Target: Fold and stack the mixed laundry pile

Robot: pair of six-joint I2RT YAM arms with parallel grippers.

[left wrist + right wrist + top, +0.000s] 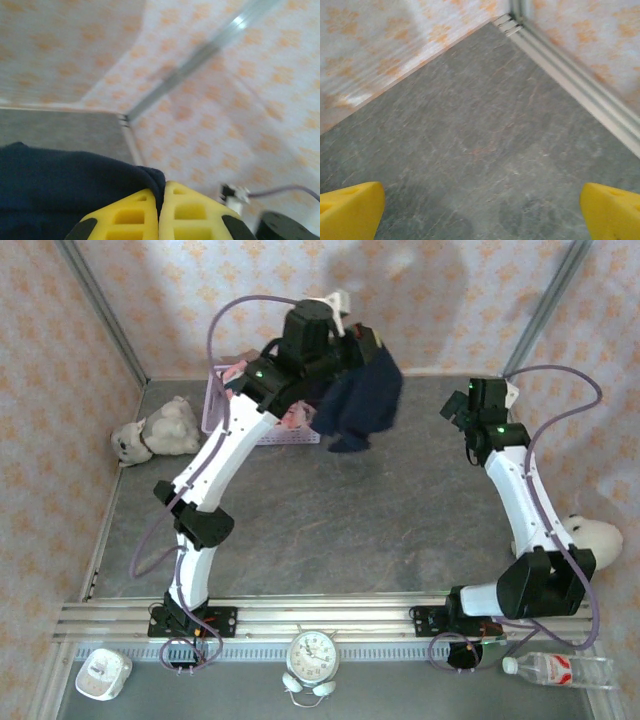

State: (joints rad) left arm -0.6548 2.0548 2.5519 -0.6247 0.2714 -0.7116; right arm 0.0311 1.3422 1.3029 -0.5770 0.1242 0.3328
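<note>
While my left arm reaches to the far end of the grey surface, its gripper is pinched tight on an edge of the navy garment. The yellow fingers are pressed together with the dark cloth bunched between them. From above, the garment hangs from the gripper in a loose bundle, its lower end just beside the right end of the lavender basket by the back wall; I cannot tell whether it touches the surface. The pink garment peeks from the basket, mostly hidden under my left arm. My right gripper stands wide with nothing between its fingers, hovering over bare surface near the far right corner, well apart from the laundry. A pale plush toy lies left of the basket, a white one at the right edge. A clock, a bottle and a small white device sit along the near edge.
</note>
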